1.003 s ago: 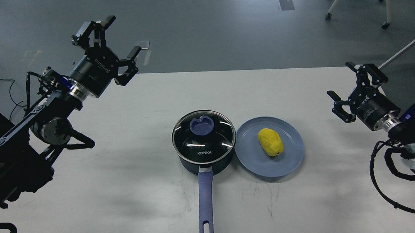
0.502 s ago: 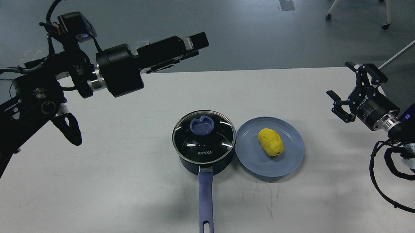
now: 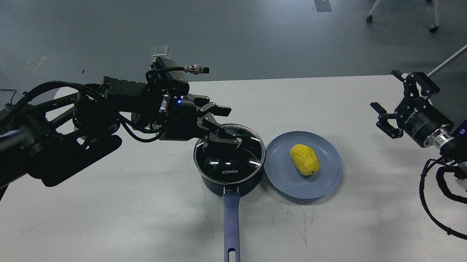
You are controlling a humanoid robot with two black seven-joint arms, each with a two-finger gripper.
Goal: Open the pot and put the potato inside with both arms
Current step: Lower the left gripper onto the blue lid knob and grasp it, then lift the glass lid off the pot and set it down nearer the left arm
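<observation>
From the head view, the left end effector (image 3: 227, 136) hangs over the glass lid (image 3: 232, 157) of the pot (image 3: 229, 163), fingers spread around where the knob sits; the knob itself is hidden. For a clean lift, I judge it should centre, clamp, then rise straight. The right end effector (image 3: 397, 104) is released, well apart. The lumpy yellow potato (image 3: 304, 159) lies on a smooth blue plate (image 3: 327, 181) touching the pot on the white surface (image 3: 131, 206).

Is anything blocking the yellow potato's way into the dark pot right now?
Yes. The glass lid is on the dark pot, with the left gripper over its knob. The yellow potato lies on the blue plate beside it, uncovered.
</observation>
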